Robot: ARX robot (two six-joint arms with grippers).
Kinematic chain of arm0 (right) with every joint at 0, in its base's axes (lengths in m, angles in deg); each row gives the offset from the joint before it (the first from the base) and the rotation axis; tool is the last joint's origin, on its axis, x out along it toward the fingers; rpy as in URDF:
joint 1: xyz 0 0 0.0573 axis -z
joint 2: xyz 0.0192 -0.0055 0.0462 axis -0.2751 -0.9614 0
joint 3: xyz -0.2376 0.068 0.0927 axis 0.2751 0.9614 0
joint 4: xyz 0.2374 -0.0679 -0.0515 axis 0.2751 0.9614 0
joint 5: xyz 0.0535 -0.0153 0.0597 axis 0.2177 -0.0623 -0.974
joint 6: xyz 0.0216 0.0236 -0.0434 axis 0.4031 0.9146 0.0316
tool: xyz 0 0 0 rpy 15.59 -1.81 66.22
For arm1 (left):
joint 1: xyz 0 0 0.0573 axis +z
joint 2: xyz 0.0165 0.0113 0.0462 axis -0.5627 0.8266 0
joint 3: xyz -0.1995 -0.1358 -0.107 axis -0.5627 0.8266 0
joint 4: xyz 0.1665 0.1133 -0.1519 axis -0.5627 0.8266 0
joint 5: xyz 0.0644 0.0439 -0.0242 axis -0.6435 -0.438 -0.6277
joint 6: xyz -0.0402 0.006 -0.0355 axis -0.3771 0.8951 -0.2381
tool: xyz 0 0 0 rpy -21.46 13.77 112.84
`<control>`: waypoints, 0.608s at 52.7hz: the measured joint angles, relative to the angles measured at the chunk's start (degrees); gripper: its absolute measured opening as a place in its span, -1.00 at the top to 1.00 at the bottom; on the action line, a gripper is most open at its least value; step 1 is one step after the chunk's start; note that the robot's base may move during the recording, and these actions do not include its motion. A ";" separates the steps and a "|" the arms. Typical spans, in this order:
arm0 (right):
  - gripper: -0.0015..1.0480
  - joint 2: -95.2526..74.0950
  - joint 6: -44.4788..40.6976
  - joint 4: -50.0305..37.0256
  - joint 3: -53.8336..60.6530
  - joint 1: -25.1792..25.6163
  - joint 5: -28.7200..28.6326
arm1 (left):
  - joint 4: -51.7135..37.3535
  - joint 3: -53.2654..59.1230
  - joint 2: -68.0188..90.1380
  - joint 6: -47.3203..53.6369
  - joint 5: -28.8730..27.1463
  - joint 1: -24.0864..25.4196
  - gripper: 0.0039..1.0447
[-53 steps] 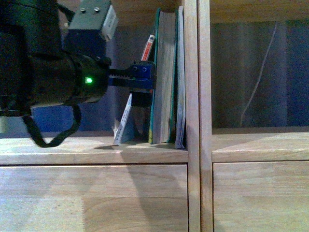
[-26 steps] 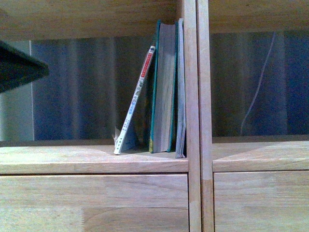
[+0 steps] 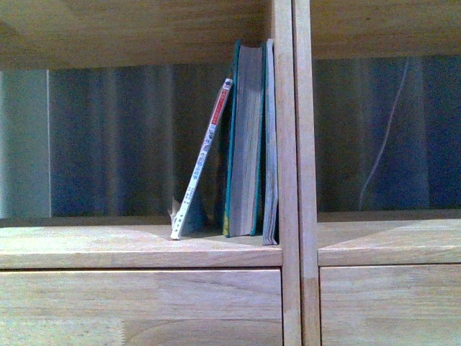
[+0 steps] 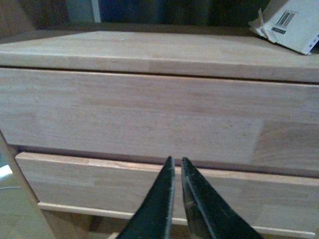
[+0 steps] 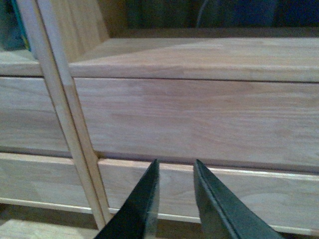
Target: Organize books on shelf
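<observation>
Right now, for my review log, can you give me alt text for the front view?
Three books stand at the right end of a wooden shelf compartment: a thin white paperback leaning against a thick teal book, with a slim grey booklet against the upright. No arm shows.

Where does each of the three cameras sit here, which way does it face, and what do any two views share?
Front view: on the body, facing the bookcase; no arm shows; white paperback leans on the teal book.
Left wrist view: behind the nearly shut left gripper, facing front panels.
Right wrist view: behind the slightly parted right gripper, facing panels.
Shared: the paperback's corner also shows in the left wrist view.
</observation>
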 joint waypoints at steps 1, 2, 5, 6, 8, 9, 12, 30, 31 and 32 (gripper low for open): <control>0.60 0.39 -0.09 -0.20 0.61 0.94 -0.37 | -0.07 0.57 -0.52 0.02 0.28 0.31 0.89; 0.63 0.63 -0.13 -0.28 0.90 1.33 -0.48 | -0.11 0.87 -0.79 0.02 0.42 0.44 0.93; 0.80 1.84 -0.33 -0.61 2.25 2.40 -0.52 | -0.31 2.29 -1.97 0.13 0.98 1.01 0.95; 0.87 2.27 -0.46 -0.76 2.71 2.49 -0.61 | -0.31 2.84 -2.47 0.13 1.18 1.18 0.95; 0.94 3.04 -0.79 -0.98 3.91 2.58 -0.68 | -0.35 4.04 -3.74 0.20 3.82 2.54 0.95; 0.94 3.34 -0.85 -1.09 4.39 2.62 -0.81 | -0.35 4.52 -4.24 0.24 5.42 3.65 0.95; 0.94 4.59 -0.87 -1.25 5.99 2.69 -0.85 | -0.33 6.01 -5.86 0.28 6.34 6.19 0.95; 0.94 9.18 -0.87 -1.22 10.19 2.80 -1.01 | 1.49 10.34 -12.31 0.35 6.93 6.91 0.95; 0.94 9.46 -0.87 -1.20 10.38 2.80 -1.01 | 1.68 10.58 -12.74 0.35 6.91 6.91 0.95; 0.94 9.77 -0.87 -1.16 10.58 2.80 -1.01 | 1.90 10.82 -13.18 0.35 6.91 6.91 0.95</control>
